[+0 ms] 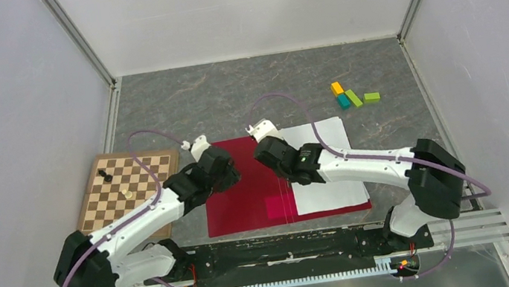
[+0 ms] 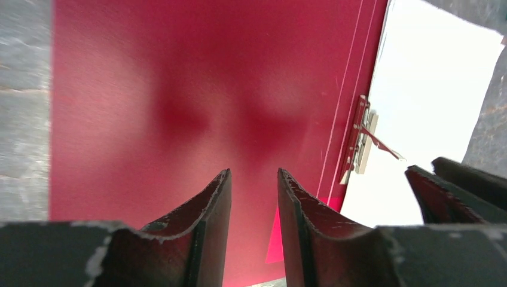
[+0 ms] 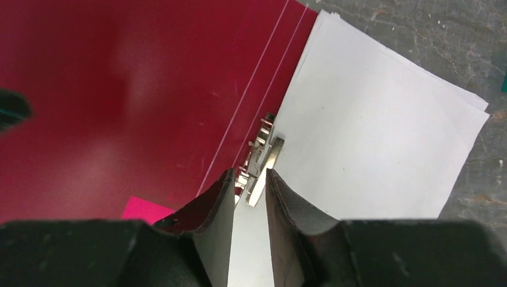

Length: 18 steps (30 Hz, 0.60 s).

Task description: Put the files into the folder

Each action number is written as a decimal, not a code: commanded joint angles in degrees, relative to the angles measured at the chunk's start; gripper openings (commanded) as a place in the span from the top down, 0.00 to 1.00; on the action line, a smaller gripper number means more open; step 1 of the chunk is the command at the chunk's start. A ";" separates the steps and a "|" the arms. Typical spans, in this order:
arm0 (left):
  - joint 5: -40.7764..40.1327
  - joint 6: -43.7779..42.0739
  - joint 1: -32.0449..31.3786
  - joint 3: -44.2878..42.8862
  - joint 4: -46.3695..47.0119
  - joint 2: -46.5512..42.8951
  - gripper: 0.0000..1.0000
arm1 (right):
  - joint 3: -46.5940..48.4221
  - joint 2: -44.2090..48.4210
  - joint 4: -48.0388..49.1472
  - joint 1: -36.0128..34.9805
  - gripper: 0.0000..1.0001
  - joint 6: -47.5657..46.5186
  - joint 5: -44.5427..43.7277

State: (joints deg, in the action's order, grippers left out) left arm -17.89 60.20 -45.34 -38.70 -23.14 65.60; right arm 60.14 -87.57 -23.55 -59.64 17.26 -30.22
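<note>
— Start nearest the arms; where was the folder?

— Lying open and flat on the table just beyond the two bases, inside face up; a pink square sat near its near edge, beside the spine creases

— And the left gripper?

— Poised over the bare left half of the red board; its fingers were parted by a moderate gap with nothing between them

— The right gripper?

— Above the spine, over the metal clip; its fingers stood nearly together, the clip lying below them and nothing in the narrow slot between them

— Where were the files?

— Stacked on the folder's right half, beside the clip; the edges fanned a little at the far corner and stuck out past the far edge of the red board; the top sheet showed blank white

— Anything farther off?

— A chessboard at the left, apart from the folder, with two pieces on it; farther back on the right, a small cluster of coloured blocks, well away from the paper
</note>
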 commanded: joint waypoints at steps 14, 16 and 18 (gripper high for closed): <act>4.27 -12.28 11.47 5.11 -6.32 -9.29 0.56 | 1.66 -5.52 -1.77 -1.41 0.84 -2.28 -3.76; 4.52 -12.30 11.55 5.18 -6.27 -9.01 0.56 | 0.22 -4.82 -1.03 -1.41 0.85 -2.21 -3.56; 4.85 -12.39 11.63 5.21 -6.13 -8.57 0.56 | -1.32 -4.03 -0.32 -1.38 0.86 -2.20 -3.36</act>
State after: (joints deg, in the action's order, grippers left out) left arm -13.87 50.48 -34.11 -33.74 -29.74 56.64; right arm 61.17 -93.67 -25.76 -60.66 14.96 -32.45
